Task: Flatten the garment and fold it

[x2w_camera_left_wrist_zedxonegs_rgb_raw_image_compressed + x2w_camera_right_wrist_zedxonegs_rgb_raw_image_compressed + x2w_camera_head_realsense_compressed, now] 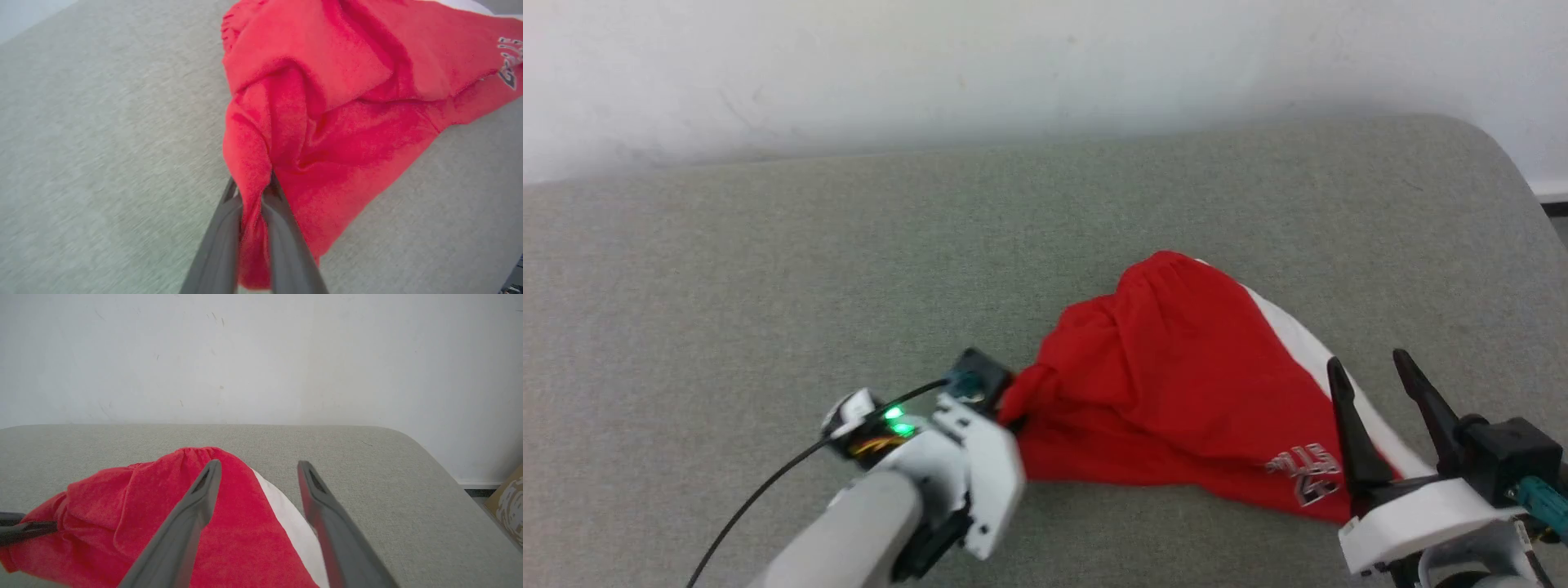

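The garment (1168, 384) lies crumpled on the grey cushioned surface (768, 286), right of centre and toward the near edge. Its white stripe (1298, 343) runs along the far right side, and the black-and-white print (1307, 474) sits at the near right hem. The left gripper (252, 181) is clenched on a bunched fold at the garment's left end (red cloth is squeezed tight between both fingers). The right gripper (1366, 359) hovers over the garment's near right corner, fingers spread wide with nothing between them, pointing toward the pale wall (1013, 65) beyond.
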`<state>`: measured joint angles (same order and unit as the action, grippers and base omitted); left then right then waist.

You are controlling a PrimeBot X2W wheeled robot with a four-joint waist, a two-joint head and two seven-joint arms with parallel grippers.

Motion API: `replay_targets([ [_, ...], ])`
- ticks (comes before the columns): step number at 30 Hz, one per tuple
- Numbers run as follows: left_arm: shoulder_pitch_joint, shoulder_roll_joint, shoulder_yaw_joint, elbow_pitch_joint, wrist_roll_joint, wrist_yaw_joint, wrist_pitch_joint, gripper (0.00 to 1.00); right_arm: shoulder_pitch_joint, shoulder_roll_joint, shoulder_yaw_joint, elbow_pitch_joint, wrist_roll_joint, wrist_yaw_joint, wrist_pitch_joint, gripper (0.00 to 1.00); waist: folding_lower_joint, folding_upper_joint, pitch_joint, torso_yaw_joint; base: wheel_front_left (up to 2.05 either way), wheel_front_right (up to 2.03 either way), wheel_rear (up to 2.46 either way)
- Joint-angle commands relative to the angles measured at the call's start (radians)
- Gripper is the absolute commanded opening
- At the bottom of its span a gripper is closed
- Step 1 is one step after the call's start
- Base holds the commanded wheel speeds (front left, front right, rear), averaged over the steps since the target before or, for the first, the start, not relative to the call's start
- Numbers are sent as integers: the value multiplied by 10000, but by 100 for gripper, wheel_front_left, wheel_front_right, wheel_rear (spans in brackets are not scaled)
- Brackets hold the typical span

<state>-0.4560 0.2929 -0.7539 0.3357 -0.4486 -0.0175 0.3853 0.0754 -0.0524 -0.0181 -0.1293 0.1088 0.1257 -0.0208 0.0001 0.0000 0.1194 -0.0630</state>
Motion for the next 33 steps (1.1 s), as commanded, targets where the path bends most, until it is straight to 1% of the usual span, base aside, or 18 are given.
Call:
replay_targets([
  [1, 438, 296, 199, -325, -97, 267, -70, 0, 135, 22, -22, 9, 53, 50, -55, 100, -1, 0, -181, 202, 0, 0, 0],
  [5, 2022, 1397, 1033, -1999, -438, 1503, 71, 0, 316, 22, -61, -3, 76, 50, -36, 100, -1, 0, -371, 462, 0, 0, 0],
  [8, 3456, 2010, 1671, -3224, -808, 2555, 263, 0, 434, 22, -70, 19, 77, 50, -21, 100, -1, 0, -482, 661, 0, 0, 0],
  [10, 4442, 2308, 2039, -3877, -1057, 3227, 386, 0, 498, 22, -68, 23, 73, 50, -10, 100, -1, 0, -539, 791, 0, 0, 0],
  [12, 5339, 2506, 2327, -4378, -1287, 3793, 478, 0, 562, 22, -87, 33, 63, 50, 17, 100, -1, 0, -586, 924, 0, 0, 0],
  [14, 6135, 2627, 2473, -4735, -1532, 4185, 632, 0, 602, 22, -79, 39, 45, 50, 34, 100, -1, 0, -623, 1022, 0, 0, 0],
  [15, 6473, 2657, 2507, -4878, -1658, 4309, 697, 0, 612, 22, -71, 43, 32, 50, 40, 100, -1, 0, -635, 1059, 0, 0, 0],
  [17, 7029, 2636, 2495, -5084, -1953, 4431, 864, 0, 619, 22, -59, 38, 13, 50, 61, 100, -1, 0, -660, 1112, 0, 0, 0],
  [19, 7341, 2580, 2421, -5227, -2169, 4406, 965, 0, 628, 22, -48, 5, 1, 50, 99, 100, -1, 0, -677, 1146, 0, 0, 0],
  [21, 7314, 2486, 2500, -5359, -2201, 4367, 732, 100, 642, 22, -66, -38, -3, 50, 121, 100, -1, 0, -693, 1194, 0, 0, 0],
  [24, 6860, 2416, 2838, -5656, -2024, 4321, 106, 100, 661, 22, -76, -89, -5, 50, 155, 100, -1, 0, -733, 1227, 0, 0, 0],
  [28, 5905, 2559, 3232, -6111, -1673, 4063, -526, 100, 669, 22, -53, -156, -25, 50, 207, 100, -1, 0, -773, 1163, 0, 0, 0],
  [31, 4893, 2641, 3373, -6094, -1366, 3807, -768, 100, 632, 22, -82, -205, -21, 50, 234, 100, -1, 0, -716, 1050, 0, 0, 0],
  [33, 4161, 2519, 3279, -5814, -1347, 3519, -724, 100, 570, 22, -58, -214, -24, 50, 237, 100, -1, 0, -630, 947, 0, 0, 0],
])
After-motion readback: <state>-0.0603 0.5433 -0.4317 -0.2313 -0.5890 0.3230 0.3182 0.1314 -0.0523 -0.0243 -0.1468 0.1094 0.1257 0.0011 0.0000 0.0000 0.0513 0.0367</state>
